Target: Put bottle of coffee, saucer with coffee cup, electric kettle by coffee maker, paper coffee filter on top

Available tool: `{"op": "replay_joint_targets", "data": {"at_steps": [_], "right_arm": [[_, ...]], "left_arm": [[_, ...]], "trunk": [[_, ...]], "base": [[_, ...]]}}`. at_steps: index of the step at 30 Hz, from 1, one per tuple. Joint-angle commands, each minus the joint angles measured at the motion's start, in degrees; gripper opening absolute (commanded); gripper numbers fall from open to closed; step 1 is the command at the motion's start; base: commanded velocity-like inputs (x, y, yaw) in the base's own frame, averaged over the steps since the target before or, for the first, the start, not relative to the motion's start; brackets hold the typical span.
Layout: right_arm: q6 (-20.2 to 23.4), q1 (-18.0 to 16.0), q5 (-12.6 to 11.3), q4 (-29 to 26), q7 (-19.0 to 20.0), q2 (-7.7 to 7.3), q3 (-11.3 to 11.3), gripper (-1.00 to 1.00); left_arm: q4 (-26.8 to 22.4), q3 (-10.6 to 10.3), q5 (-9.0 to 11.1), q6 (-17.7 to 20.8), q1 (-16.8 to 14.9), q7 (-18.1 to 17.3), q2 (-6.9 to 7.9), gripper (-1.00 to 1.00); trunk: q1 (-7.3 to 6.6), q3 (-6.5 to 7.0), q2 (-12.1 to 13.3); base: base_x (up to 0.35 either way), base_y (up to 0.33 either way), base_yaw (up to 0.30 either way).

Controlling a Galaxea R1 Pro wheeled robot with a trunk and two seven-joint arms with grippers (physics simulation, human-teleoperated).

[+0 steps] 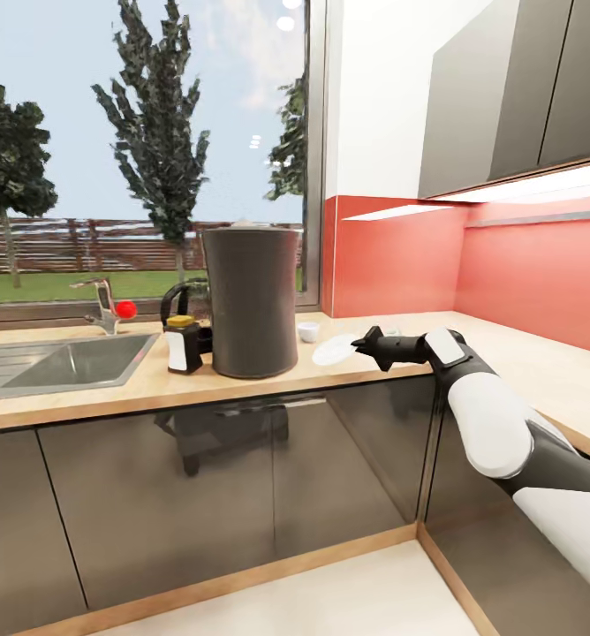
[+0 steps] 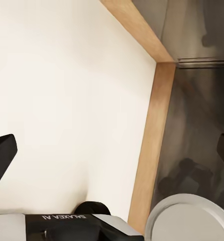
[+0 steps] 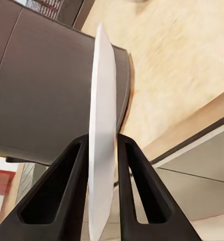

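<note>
As our right end effector (image 1: 363, 344) reaches over the table (image 1: 525, 353) in the head view, it holds the saucer (image 1: 334, 350) by the near rim, the plate hanging flat just above the wood. Beyond the plate, toward the window, stands the small coffee cup (image 1: 308, 331). Further along the reach rises the tall dark coffee maker (image 1: 250, 300), with the bottle of coffee (image 1: 183, 344) and the black electric kettle (image 1: 182, 305) past it, then the sink (image 1: 65, 360). We judge the saucer light, stiff, smooth and breakable, so a rim pinch suits it, though it could slip or swing.

In the left wrist view, our left end effector's fingers (image 2: 1, 158) stand wide apart, empty, over pale floor (image 2: 67, 100) and a cabinet plinth.

In the right wrist view, both fingers (image 3: 74, 165) clamp the saucer's thin edge (image 3: 103, 125). The coffee maker's wall (image 3: 41, 95) looms just ahead; we judge it the main obstacle, with the cup close by.
</note>
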Motion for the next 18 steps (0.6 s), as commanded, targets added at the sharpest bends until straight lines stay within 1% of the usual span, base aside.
{"op": "replay_joint_targets", "data": {"at_steps": [1,9,14,18], "right_arm": [[0.23,-0.05,0.40,-0.02,0.42,0.03,-0.34,-1.00],[0.21,-0.05,0.48,-0.02,0.27,0.04,-0.42,-1.00],[0.21,-0.05,0.49,-0.02,0.26,0.04,-0.43,-1.00],[0.21,-0.05,0.49,-0.02,0.26,0.04,-0.43,-1.00]], "left_arm": [[-0.01,0.45,-0.22,0.56,-0.03,-0.13,0.01,1.00],[-0.01,0.45,-0.22,0.53,-0.03,-0.07,0.00,1.00],[-0.01,0.59,-0.22,0.55,-0.03,-0.06,0.01,1.00],[-0.01,0.76,-0.22,0.53,-0.03,-0.06,0.01,1.00]], "trunk": [[0.00,-0.07,-0.03],[0.00,-0.07,-0.03],[0.00,-0.07,-0.03],[0.00,-0.07,-0.03]], "base": [[0.032,0.000,0.000],[0.126,-0.001,0.000],[0.138,-0.068,0.000],[0.039,-0.019,0.000]]}}
